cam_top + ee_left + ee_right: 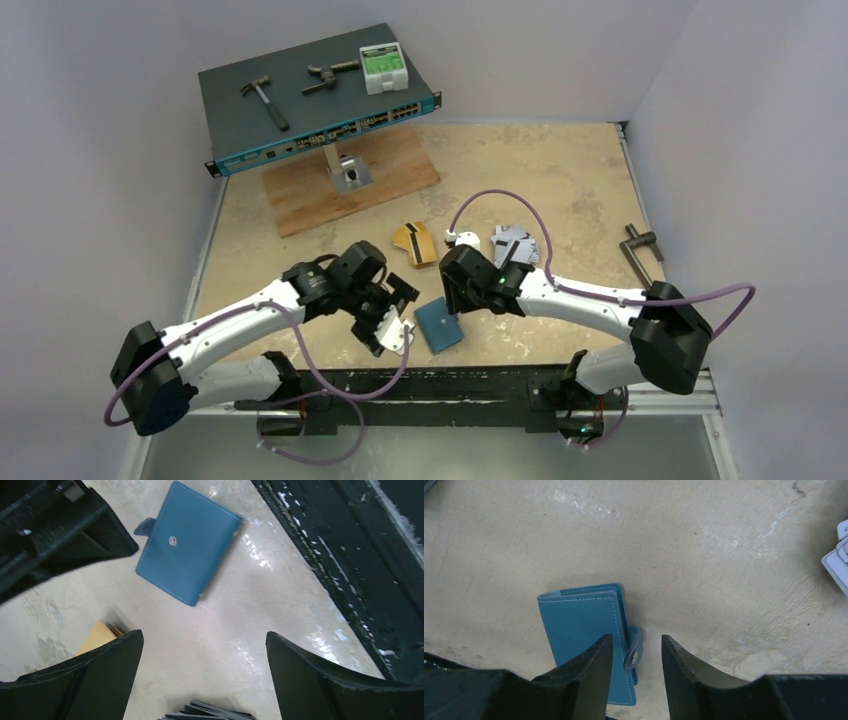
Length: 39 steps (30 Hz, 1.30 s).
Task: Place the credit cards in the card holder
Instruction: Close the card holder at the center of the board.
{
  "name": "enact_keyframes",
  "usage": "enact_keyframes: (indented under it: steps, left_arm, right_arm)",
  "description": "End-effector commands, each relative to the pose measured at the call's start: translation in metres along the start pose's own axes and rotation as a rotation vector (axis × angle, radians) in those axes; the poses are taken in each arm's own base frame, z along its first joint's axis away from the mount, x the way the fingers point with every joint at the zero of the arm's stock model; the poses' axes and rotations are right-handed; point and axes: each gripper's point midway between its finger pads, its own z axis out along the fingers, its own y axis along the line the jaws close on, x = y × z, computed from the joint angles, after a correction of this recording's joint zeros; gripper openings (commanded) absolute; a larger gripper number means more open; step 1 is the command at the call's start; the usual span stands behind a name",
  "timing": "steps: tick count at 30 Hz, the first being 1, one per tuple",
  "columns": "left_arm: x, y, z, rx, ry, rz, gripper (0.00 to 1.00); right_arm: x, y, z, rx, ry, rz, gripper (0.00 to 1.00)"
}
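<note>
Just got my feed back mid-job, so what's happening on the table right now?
The right end effector is poised narrowly open over the teal card holder, with the holder's loose snap tab between its fingers. The left end effector is wide open beside it. The holder lies folded on the table. The gold-orange card and silver-grey cards lie farther back, not yet loaded.
</note>
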Motion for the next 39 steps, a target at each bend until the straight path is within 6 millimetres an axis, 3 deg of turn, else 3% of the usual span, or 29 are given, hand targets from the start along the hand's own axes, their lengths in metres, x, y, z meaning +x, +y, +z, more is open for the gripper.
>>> enact_keyframes:
  steps: [1, 6, 8, 12, 18, 24, 28, 31, 34, 39]
  left_arm:
    - [-0.023, 0.036, 0.014, -0.042, -0.035, 0.169, 0.87]
    - [-0.025, 0.043, 0.039, -0.003, -0.015, 0.240, 0.58]
    - [-0.026, 0.045, 0.047, 0.014, -0.010, 0.245, 0.50]
    - [-0.022, 0.038, 0.059, 0.064, 0.012, 0.299, 0.51]
    - [-0.010, 0.036, 0.076, 0.108, 0.071, 0.320, 0.63]
    - [0.001, 0.042, 0.087, 0.126, 0.173, 0.320, 0.62]
    - [0.008, 0.046, 0.081, 0.122, 0.230, 0.336, 0.60]
    - [0.019, 0.042, 0.070, 0.164, 0.300, 0.356, 0.61]
    - [0.026, 0.033, 0.048, 0.262, 0.364, 0.327, 0.63]
    - [0.035, 0.045, 0.018, 0.236, 0.435, 0.287, 0.66]
  right_arm:
    - [0.009, 0.005, 0.003, -0.058, 0.021, 0.008, 0.39]
    - [0.016, 0.006, 0.004, -0.077, 0.031, 0.021, 0.31]
    - [0.017, 0.005, 0.005, -0.078, 0.035, 0.018, 0.29]
    - [0.013, 0.003, 0.003, -0.071, 0.021, 0.014, 0.27]
    - [0.007, -0.001, 0.001, -0.067, 0.000, 0.019, 0.22]
    - [0.011, -0.004, 0.005, -0.067, 0.008, 0.022, 0.11]
    - [0.016, -0.005, 0.008, -0.068, 0.025, 0.034, 0.01]
    - [0.017, -0.007, 0.008, -0.064, 0.023, 0.036, 0.00]
    - [0.018, -0.010, 0.008, -0.055, 0.020, 0.033, 0.00]
    - [0.021, -0.016, 0.009, -0.026, 0.035, 0.025, 0.00]
